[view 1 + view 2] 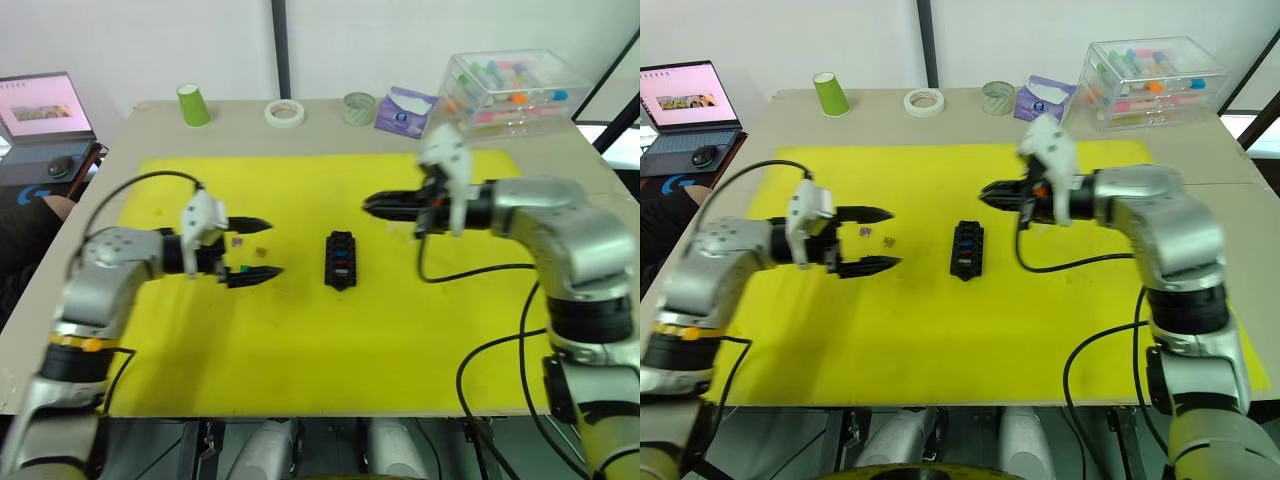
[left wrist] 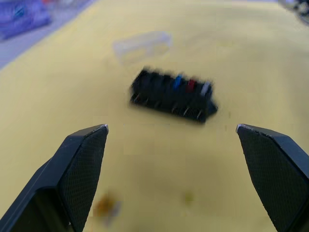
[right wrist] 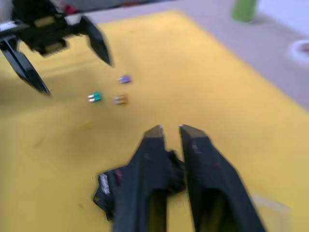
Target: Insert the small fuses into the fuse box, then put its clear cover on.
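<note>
Yellow mat (image 1: 300,340) covers the table; we see the fuse box (image 1: 341,259) mid-mat with blue, red and pale fuses seated. 3 loose small fuses (image 3: 121,99) lie between it and our left gripper (image 1: 252,248), spread wide. Right gripper (image 1: 378,205) hovers nearly closed, empty. Clear cover (image 2: 143,46) lies beyond the box.
</note>
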